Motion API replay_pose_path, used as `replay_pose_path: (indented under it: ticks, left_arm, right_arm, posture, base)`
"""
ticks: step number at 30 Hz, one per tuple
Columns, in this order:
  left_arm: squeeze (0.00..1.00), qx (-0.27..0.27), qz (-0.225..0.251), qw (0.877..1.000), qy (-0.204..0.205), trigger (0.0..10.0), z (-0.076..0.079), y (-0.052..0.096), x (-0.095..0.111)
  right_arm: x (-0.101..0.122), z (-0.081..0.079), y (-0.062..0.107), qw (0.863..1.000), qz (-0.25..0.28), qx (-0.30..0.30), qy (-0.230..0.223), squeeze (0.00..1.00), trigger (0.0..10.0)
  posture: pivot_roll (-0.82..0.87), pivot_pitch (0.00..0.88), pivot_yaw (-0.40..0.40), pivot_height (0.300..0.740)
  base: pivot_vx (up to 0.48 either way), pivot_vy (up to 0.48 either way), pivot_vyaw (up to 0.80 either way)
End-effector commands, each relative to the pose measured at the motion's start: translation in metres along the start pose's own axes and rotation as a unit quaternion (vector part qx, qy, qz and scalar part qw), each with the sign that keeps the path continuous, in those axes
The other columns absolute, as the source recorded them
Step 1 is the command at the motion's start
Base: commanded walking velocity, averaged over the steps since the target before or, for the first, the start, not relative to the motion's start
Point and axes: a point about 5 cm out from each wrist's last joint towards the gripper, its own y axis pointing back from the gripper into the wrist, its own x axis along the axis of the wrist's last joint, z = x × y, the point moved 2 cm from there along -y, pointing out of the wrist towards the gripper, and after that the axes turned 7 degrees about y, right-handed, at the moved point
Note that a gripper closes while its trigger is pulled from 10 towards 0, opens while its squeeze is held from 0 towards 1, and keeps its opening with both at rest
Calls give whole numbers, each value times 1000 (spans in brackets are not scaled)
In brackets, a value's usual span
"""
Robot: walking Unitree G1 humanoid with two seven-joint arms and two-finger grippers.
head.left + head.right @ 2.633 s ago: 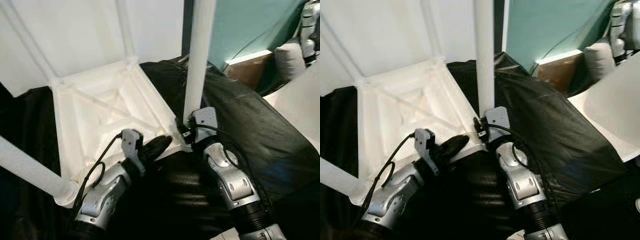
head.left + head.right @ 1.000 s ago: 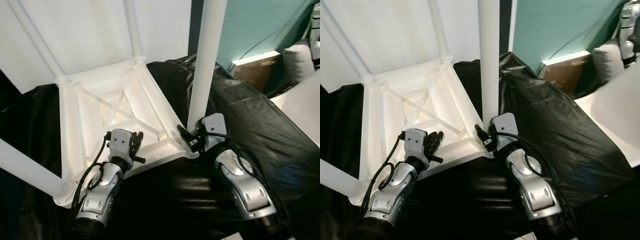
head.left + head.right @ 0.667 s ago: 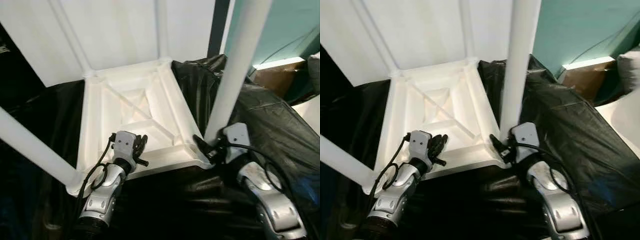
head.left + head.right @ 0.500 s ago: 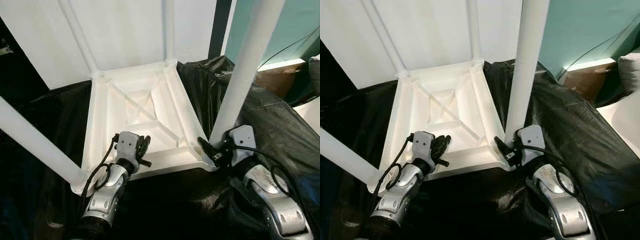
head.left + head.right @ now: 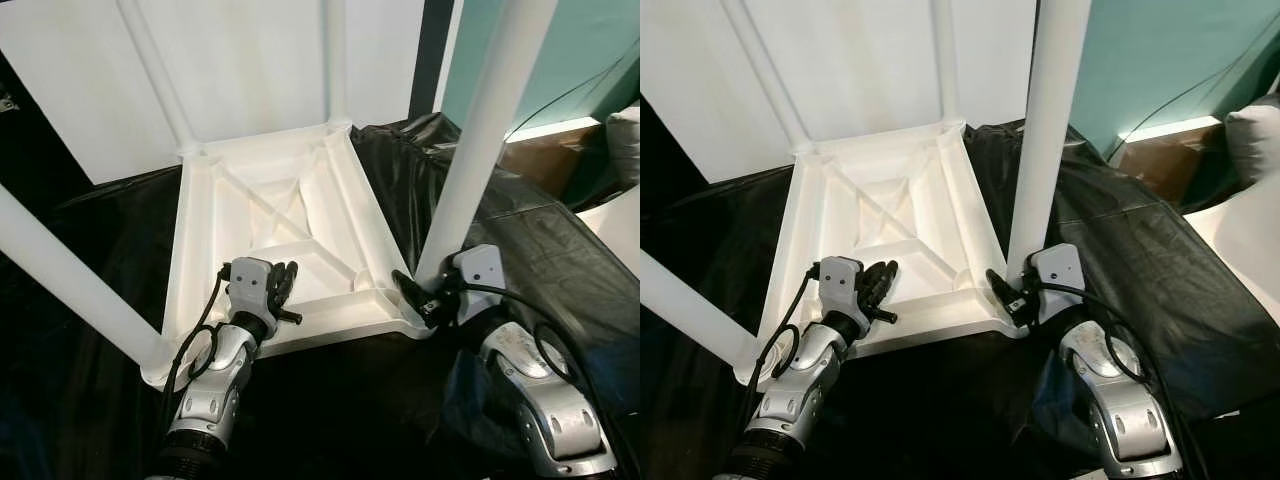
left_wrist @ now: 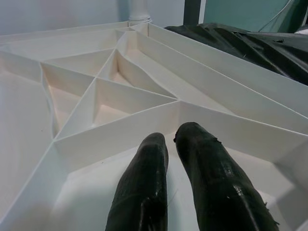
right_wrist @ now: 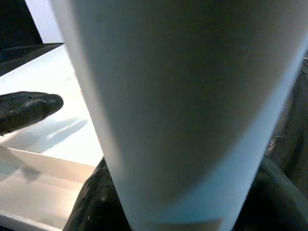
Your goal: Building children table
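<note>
A white children's table [image 5: 200, 250] lies upside down on a black sheet, its ribbed underside facing up and its legs standing up. My left gripper [image 5: 283, 283] hovers over the near rim of the underside, pointing inward; in the left wrist view its fingers [image 6: 144, 163] are slightly apart with nothing between them. My right gripper [image 5: 425, 288] is at the foot of the near right leg [image 5: 480, 150]. It stands open with the leg between its fingers. In the right wrist view one fingertip [image 7: 29, 108] is apart from the leg [image 7: 183, 96]; the other is hidden behind it.
The near left leg [image 5: 70, 275] slants across the left side, and two far legs [image 5: 160, 80] rise at the back. The black sheet [image 5: 100, 420] covers the surface all around. A white panel stands behind, a teal wall [image 5: 590, 50] to the right, and a white surface [image 5: 615, 215] at the right edge.
The camera has shifted. Since 2.6 s ago my left gripper has turned from lying along the near rim to pointing into the underside. My right gripper stays at the leg's foot.
</note>
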Motion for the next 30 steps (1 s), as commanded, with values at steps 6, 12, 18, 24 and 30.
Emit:
replay_pose_path:
  ticks: [6,12,18,24,30]
  left_arm:
    - [0,25,-2,1000,-18,10000,-8,6,-2]
    - [0,27,-1,999,-17,10000,-8,7,-3]
    - [0,21,-2,1000,-17,10000,-5,6,-3]
    - [0,17,-4,1000,-18,10000,-4,6,-3]
    - [0,15,-6,1000,-18,10000,-4,5,-4]
  right_arm:
    - [-33,-17,-5,997,-69,23,-18,0,10000]
    - [-33,-18,-7,997,-70,22,-19,0,10000]
    - [-34,-18,-6,997,-70,17,-26,0,10000]
    - [-35,-19,-6,997,-71,15,-24,0,10000]
    - [-38,-21,-5,997,-78,20,-16,0,10000]
  posture:
    - [-83,40,61,740]
    - [-82,40,62,740]
    - [-90,46,71,740]
    - [-96,48,74,740]
    - [-98,48,77,740]
  base:
    - [0,0,400]
    - [0,0,800]
    - [0,0,800]
    - [0,0,507]
    - [0,0,800]
